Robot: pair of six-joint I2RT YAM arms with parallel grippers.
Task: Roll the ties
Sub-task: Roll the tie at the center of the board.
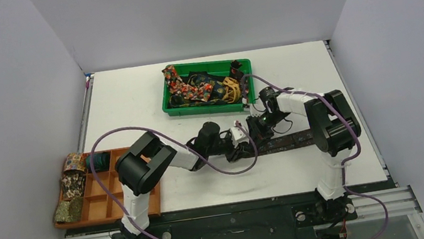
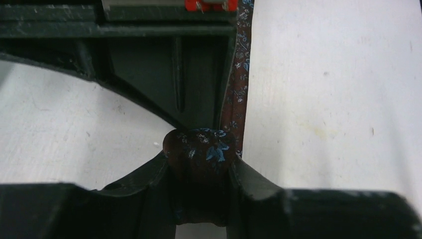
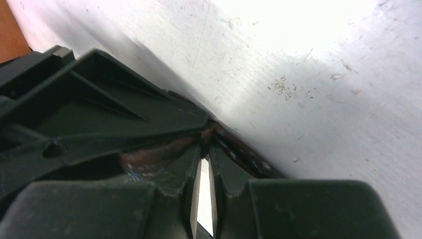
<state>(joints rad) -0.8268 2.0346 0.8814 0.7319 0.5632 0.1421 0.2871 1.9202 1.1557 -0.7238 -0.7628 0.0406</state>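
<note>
Pinching small coil (image 2: pixel 201 152) of brown tie (image 2: pixel 239 74) between left fingers (image 2: pixel 149 196), squeezed snug at both sides. Nipping tie edge with right fingers (image 3: pixel 226 172), nearly pressed together, just ahead of coil. Beyond right fingers: loose tail (image 1: pixel 294 140) flat along counter (image 1: pixel 149 97). Judged light, soft, limp, likely slippery; prone to springing open if released. Best gripped across coil's flat ends, with tail kept taut while winding.

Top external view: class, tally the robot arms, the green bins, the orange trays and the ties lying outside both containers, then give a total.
Robot arms: 2 (left arm, right arm)
Green bin: 1
Orange tray: 1
Brown tie outside the containers: 1
Total: 5
</note>
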